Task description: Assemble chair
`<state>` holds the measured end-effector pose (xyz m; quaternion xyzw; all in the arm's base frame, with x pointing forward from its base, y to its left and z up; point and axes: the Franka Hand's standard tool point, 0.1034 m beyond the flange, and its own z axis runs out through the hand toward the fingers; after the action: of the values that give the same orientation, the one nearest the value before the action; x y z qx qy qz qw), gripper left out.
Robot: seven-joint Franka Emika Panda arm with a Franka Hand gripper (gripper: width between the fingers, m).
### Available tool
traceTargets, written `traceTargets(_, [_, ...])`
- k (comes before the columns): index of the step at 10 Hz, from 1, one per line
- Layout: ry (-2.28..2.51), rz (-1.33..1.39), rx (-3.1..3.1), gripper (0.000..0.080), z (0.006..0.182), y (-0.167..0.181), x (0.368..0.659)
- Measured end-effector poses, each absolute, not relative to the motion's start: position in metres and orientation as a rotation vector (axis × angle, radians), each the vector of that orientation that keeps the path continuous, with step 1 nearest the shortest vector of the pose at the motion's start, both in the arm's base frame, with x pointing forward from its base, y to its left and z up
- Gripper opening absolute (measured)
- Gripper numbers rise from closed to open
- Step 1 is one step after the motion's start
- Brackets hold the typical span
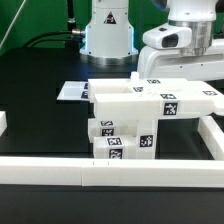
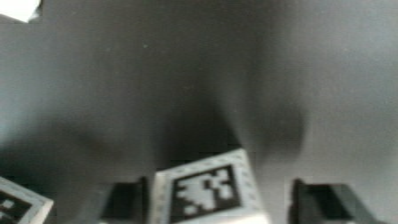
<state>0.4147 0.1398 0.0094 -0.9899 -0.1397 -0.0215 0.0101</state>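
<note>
The partly built chair (image 1: 140,105) stands mid-table in the exterior view. It is a wide white slab with tags, resting on small tagged leg blocks (image 1: 118,138). My own white hand rises behind the slab, and my gripper (image 1: 156,66) hangs directly over a further white tagged part. In the wrist view that tagged part (image 2: 214,182) sits between my two dark fingers (image 2: 128,200). One finger is close against it, while a gap shows on the other side. The gripper (image 2: 226,202) is open around the part.
Long white border rails (image 1: 60,170) run along the near edge and the exterior view's right side. The marker board (image 1: 72,92) lies flat behind the chair on the exterior view's left. Another tagged white piece (image 2: 18,200) shows at the wrist view's edge.
</note>
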Motion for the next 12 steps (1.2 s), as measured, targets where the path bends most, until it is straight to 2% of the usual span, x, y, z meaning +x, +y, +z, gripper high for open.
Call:
traceTargets(1, [-0.436, -0.067, -3.090, 0.0284, 0.009, 0.140, 0.415])
traceTargets(9, [-0.435, -0.074, -3.088, 0.0284, 0.011, 0.141, 0.418])
traceTargets(10, [-0.434, -0.079, -3.087, 0.0285, 0.014, 0.141, 0.419])
traceTargets(12, [-0.430, -0.087, -3.076, 0.0285, 0.032, 0.141, 0.424])
